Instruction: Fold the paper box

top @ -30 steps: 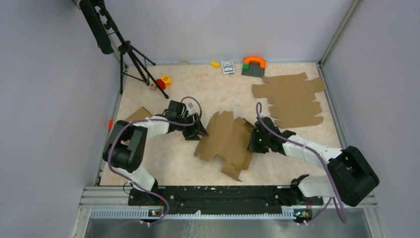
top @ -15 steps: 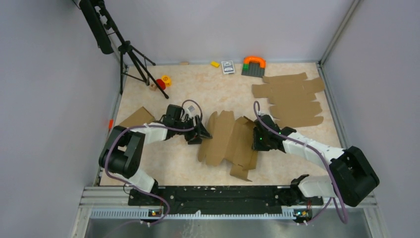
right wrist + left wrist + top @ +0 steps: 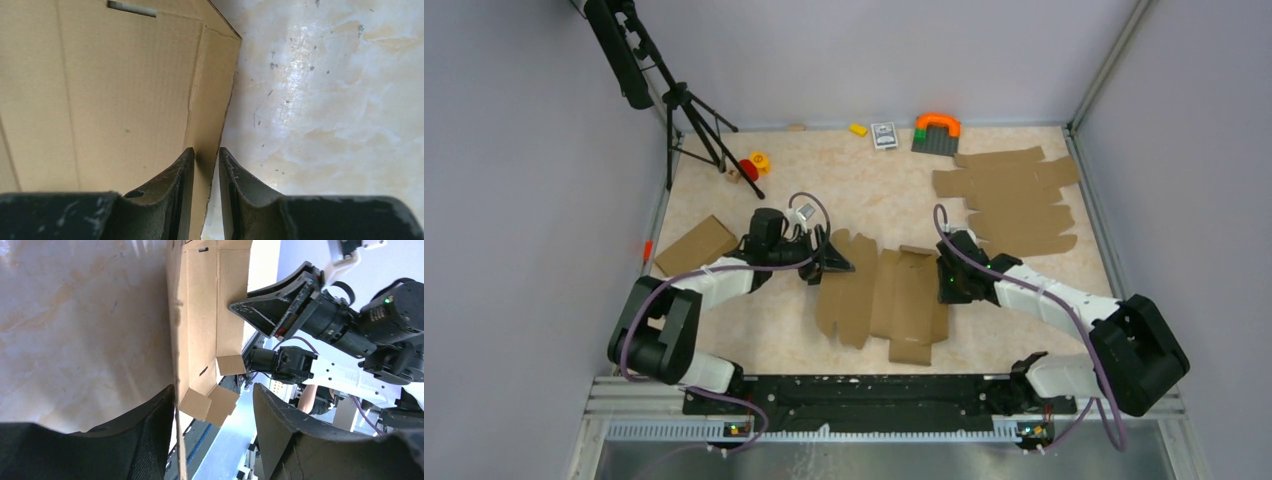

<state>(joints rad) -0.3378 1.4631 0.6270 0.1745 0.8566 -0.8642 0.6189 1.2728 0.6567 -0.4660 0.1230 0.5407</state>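
Observation:
The paper box (image 3: 889, 295) is a brown die-cut sheet lying mid-table between both arms, its left panels raised off the table. My right gripper (image 3: 946, 281) is at its right edge. In the right wrist view the gripper (image 3: 206, 150) is shut on the box's edge flap (image 3: 212, 90), one finger on each face. My left gripper (image 3: 831, 263) is at the sheet's upper left corner. In the left wrist view it (image 3: 214, 390) is open wide. The sheet's raised edge (image 3: 176, 340) runs against the left finger (image 3: 150, 435), and the other finger stands well off it.
A pile of similar cardboard sheets (image 3: 1009, 200) lies at the back right. A folded cardboard piece (image 3: 696, 243) lies at the left. A tripod (image 3: 694, 120) stands at the back left. Small toys (image 3: 752, 165), a card box (image 3: 884, 135) and an orange arch (image 3: 936, 125) sit along the back.
The sheet has turned, with its left side folded up, and now lies squarer to the table's front. My left gripper rose at the sheet's corner. My right gripper kept its hold and shifted slightly.

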